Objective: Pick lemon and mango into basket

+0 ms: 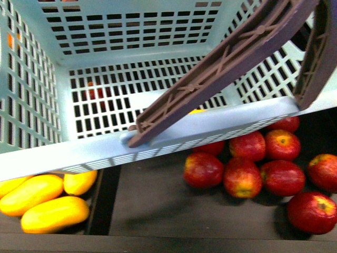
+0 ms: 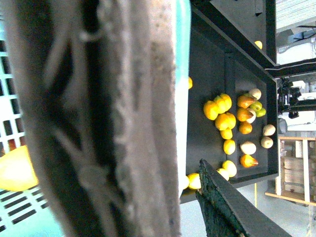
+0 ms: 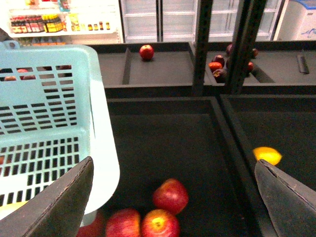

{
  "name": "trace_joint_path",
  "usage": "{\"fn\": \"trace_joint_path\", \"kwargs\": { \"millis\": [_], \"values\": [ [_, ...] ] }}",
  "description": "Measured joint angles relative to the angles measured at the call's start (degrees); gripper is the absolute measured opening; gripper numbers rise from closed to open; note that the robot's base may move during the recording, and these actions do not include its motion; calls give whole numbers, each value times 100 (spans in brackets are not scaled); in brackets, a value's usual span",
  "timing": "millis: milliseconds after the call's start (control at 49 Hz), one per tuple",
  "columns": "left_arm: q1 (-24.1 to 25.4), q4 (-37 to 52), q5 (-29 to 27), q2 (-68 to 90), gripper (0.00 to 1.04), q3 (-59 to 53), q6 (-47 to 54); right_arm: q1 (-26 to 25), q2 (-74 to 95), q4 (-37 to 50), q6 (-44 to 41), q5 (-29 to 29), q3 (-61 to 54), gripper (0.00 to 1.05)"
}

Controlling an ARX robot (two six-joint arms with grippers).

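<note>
The pale teal basket (image 1: 174,129) fills the upper front view, held up over the fruit bins, its brown handle (image 1: 226,68) slanting across it. My left gripper (image 2: 178,177) is shut on that handle (image 2: 98,118); one dark finger (image 2: 229,210) shows. Long yellow mangoes (image 1: 52,213) lie under the basket's near left corner. A small pointed yellow lemon (image 3: 267,155) lies in a dark bin by my right gripper (image 3: 173,164), which is open and empty above red apples beside the basket (image 3: 49,123). A yellow patch (image 2: 14,170) shows at the basket's slots; inside or beneath, I cannot tell.
Several red apples (image 1: 245,176) lie in the bin below the basket's right half, also in the right wrist view (image 3: 170,196). Dark dividers (image 3: 232,143) separate the bins. Another bin holds mixed yellow and orange fruit (image 2: 224,118). Shelves and fridges stand behind.
</note>
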Motion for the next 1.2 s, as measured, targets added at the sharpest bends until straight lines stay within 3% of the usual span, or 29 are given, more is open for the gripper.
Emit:
{"fn": "trace_joint_path", "kwargs": {
  "millis": [1203],
  "values": [
    [33, 0, 4, -9, 29, 2, 11, -2, -20, -15, -2, -11, -33, 96]
  ]
}}
